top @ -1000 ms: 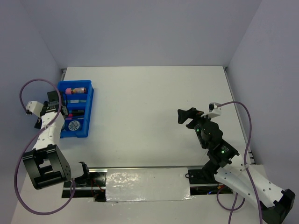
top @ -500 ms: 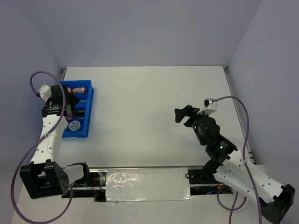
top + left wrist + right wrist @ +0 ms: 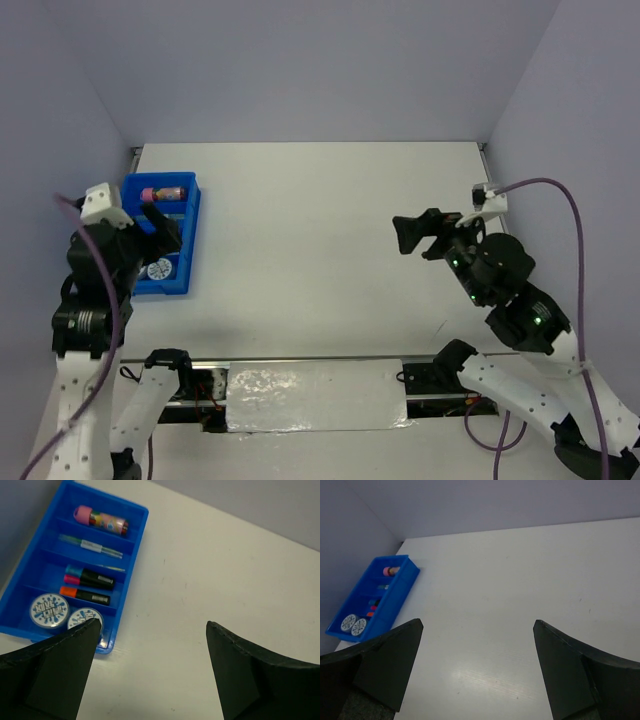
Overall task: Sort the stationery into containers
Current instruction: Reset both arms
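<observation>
Sorting is judged complete: stationery (image 3: 92, 581) is found in the blue tray (image 3: 141, 535) at the left edge of the worktop (image 3: 225, 570). Left gripper (image 3: 151, 630) and right gripper (image 3: 477, 625) are spread, empty; only withdrawal is called for.

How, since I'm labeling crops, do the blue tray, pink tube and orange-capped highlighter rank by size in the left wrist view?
1. blue tray, by far
2. pink tube
3. orange-capped highlighter: close to the tube's length, but clearly thinner

White arms (image 3: 520, 395) bear black hands (image 3: 160, 228) (image 3: 415, 232) and purple cables (image 3: 540, 181)
</observation>
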### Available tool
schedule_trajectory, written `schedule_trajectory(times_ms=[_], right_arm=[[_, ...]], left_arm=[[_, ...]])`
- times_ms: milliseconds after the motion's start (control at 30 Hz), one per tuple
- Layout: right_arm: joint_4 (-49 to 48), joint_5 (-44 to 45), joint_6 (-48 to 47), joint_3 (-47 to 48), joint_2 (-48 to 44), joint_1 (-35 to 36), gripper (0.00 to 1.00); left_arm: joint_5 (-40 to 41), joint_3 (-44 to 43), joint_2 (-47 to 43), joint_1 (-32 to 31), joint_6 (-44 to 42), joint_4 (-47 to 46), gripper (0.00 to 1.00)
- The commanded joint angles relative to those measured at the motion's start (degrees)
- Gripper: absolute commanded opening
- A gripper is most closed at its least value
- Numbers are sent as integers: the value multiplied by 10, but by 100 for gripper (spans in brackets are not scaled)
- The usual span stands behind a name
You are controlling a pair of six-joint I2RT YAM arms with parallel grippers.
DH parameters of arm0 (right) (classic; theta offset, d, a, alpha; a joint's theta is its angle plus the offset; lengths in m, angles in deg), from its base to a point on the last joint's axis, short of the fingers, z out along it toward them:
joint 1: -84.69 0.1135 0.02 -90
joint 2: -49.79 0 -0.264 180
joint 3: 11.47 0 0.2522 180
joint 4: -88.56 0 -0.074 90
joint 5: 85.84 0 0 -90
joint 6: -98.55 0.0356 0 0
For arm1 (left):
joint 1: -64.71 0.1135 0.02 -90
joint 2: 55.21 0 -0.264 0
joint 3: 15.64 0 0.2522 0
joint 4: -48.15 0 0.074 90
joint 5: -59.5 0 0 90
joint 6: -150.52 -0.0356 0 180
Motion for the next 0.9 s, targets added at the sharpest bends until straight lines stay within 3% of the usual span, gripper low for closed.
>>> schedule_trajectory(times_ms=[0, 200, 400, 867], right_arm=[[101, -21, -31, 48, -34, 2, 100], [227, 50, -27, 109, -80, 2, 100], [306, 81, -4, 92, -129, 1, 100], [360, 90, 4, 68, -235, 2, 100]], left_arm=[[33, -5, -82, -17, -36, 59, 99], [-9, 4, -187, -17, -33, 104, 99], [-6, 43, -281, -14, -10, 102, 99], [18, 3, -273, -15, -12, 164, 99]])
